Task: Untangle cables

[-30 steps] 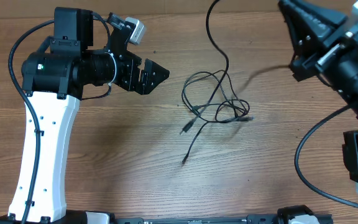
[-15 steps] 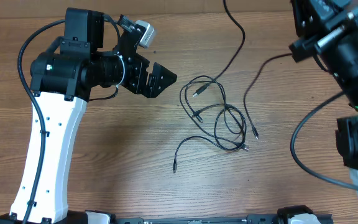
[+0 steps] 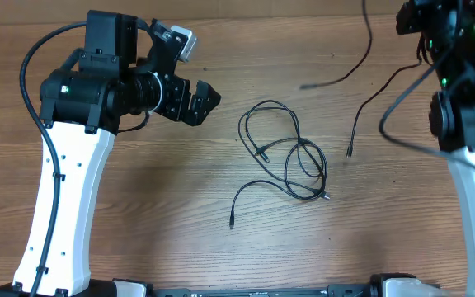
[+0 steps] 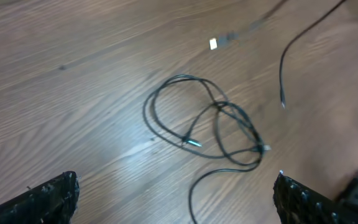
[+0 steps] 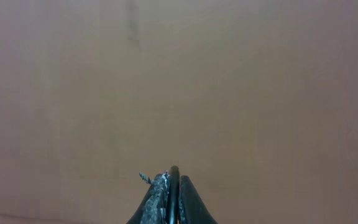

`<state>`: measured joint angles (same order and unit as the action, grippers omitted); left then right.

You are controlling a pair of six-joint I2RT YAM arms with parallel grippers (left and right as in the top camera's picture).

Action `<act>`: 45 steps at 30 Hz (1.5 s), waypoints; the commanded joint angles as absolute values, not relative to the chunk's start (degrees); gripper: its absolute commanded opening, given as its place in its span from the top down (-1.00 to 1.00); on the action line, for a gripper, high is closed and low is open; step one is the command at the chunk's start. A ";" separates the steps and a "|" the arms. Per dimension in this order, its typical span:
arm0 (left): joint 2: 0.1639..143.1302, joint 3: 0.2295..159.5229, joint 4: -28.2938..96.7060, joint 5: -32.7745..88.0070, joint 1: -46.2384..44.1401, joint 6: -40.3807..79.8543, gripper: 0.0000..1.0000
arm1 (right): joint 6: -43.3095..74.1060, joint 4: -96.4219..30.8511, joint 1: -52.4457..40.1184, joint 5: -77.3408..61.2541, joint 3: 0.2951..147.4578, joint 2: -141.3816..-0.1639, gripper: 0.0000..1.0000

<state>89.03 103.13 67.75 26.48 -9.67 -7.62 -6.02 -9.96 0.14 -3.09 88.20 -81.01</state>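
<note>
I'm holding one cable (image 3: 351, 139) aloft in my closed right hand (image 5: 173, 179); my gaping, empty left hand (image 3: 203, 99) should pin the tangle (image 3: 291, 157) next.

Lifted cable (image 3: 371, 31) blurred, cut off at top edge, right claw cropped

White links (image 3: 56, 198), black joints (image 3: 81, 91) and fingers (image 3: 205, 96)

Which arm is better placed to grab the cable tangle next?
Left: the left fingers are open beside the cable tangle, while the right fingers are shut on a lifted cable.
</note>
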 commanded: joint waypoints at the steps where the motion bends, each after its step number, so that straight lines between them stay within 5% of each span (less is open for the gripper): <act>1: 88.12 103.98 67.68 23.31 -9.78 -7.51 -1.00 | -4.91 -9.50 3.01 -0.93 89.76 -84.51 0.92; 16: 88.09 103.98 67.68 23.31 -9.78 -7.51 -1.00 | -1.45 2.46 11.60 -0.89 89.76 -101.97 0.92; 45: 88.09 103.98 67.68 23.31 -9.78 -7.51 -1.00 | -1.87 -3.38 38.96 4.01 89.69 -121.45 0.83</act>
